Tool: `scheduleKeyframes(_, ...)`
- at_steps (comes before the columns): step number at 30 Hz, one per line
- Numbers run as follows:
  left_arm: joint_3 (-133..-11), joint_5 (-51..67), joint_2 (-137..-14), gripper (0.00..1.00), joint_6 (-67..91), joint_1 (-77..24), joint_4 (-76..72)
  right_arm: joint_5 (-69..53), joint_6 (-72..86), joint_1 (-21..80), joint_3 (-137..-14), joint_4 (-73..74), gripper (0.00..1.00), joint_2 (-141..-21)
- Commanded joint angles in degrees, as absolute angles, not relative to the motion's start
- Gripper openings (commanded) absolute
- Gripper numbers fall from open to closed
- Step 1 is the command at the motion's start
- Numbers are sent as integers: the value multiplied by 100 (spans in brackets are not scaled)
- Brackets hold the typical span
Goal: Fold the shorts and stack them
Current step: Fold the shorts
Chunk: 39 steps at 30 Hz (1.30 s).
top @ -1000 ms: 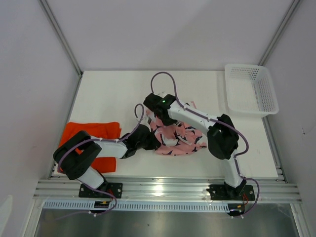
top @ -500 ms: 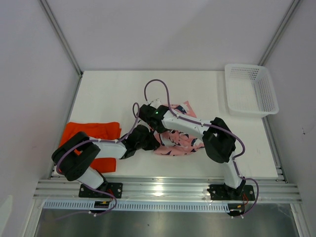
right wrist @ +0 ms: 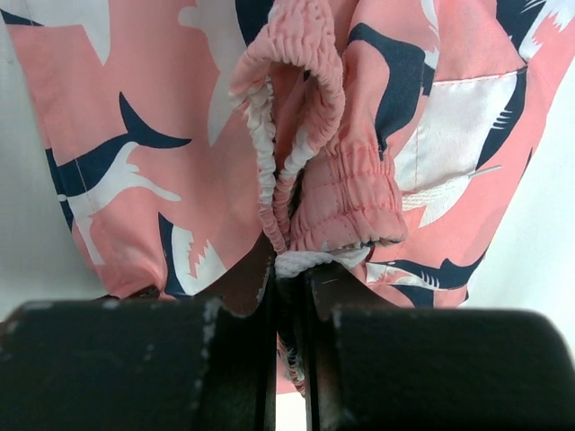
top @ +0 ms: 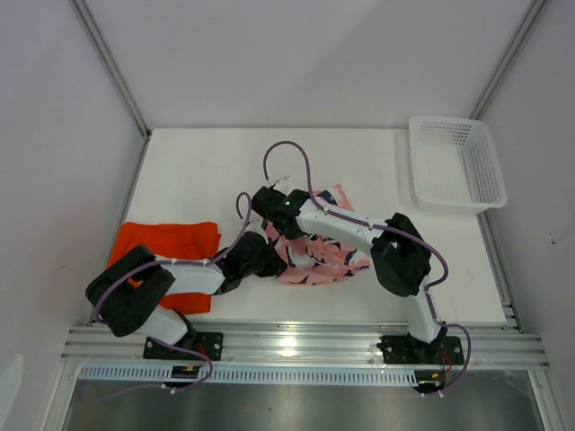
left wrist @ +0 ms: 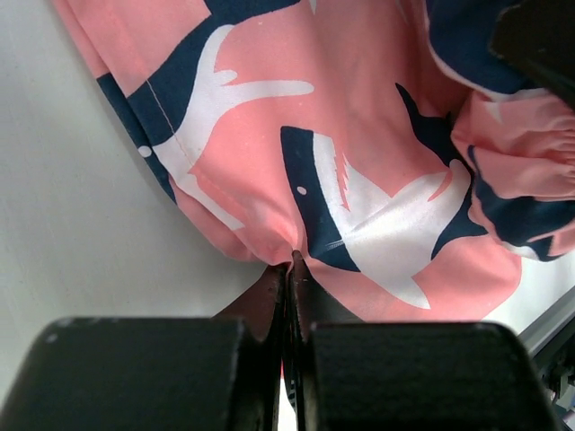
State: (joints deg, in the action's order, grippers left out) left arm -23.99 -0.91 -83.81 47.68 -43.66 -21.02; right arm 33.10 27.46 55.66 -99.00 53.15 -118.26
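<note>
White tabletop (top: 198, 171) stretches between pale walls, with a ribbed aluminium rail (top: 296, 346) along its near edge where the two arms are bolted. Nearest on the left, the plain bright orange fabric shorts (top: 171, 238) lie flat by the table's left edge, partly hidden by the left arm's elbow. Just right of them the left gripper (left wrist: 289, 269) sits low over the table, its black fingers pinched tight on the hem of the pink fabric shorts with the navy-and-white shark print (left wrist: 359, 135), the cloth puckering at the tips. That pink pair lies bunched near the middle of the table, towards the front, apart from the orange pair. Slightly further back, the right gripper (right wrist: 292, 269) is clamped on the gathered elastic waistband, which curls over in a loop ahead of the fingers. Farthest off, a white plastic mesh basket (top: 458, 162) stands at the right rear corner, well apart from both pairs.
</note>
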Motion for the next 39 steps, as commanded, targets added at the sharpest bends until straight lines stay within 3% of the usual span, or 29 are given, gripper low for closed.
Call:
scheduleKeyframes(1, -2399, -184, -8235, 0, 4790, -4412, -1934, 3384, 2786, 5642, -10168, 5265, 7, -11399)
scheduleKeyframes(14, -2391, -307, -8157, 0, 4799, -4412, -1758, 3287, 2804, 5792, -10204, 5099, 8, -11839)
scheduleKeyframes(21, -2294, -378, -7840, 2, 4825, -4412, -1512, 2918, 2900, 5775, -9748, 4439, 15, -12032)
scheduleKeyframes(23, -2268, -378, -7708, 7, 4834, -4412, -1485, 2743, 2865, 5757, -9598, 4027, 23, -11971)
scheduleKeyframes(24, -2224, -378, -7665, 9, 4834, -4412, -1477, 2542, 2865, 5722, -9398, 3869, 38, -11918)
scheduleKeyframes(25, -2198, -378, -7638, 16, 4834, -4412, -1450, 2418, 2865, 5696, -9265, 3684, 43, -11840)
scheduleKeyframes(26, -2189, -378, -7568, 20, 4843, -4412, -1441, 2295, 2865, 5687, -9116, 3300, 59, -11639)
scheduleKeyframes(27, -2180, -387, -7550, 23, 4860, -4412, -1441, 2068, 2891, 5643, -8775, 3122, 65, -11498)
scheduleKeyframes(31, -2162, -404, -7436, 32, 4878, -4403, -1363, 1662, 2962, 5555, -7868, 1999, 76, -10593)
scheduleKeyframes(39, -2390, -510, -6918, 42, 4773, -4351, -845, 548, 3243, 5098, -6444, 731, 77, -8756)
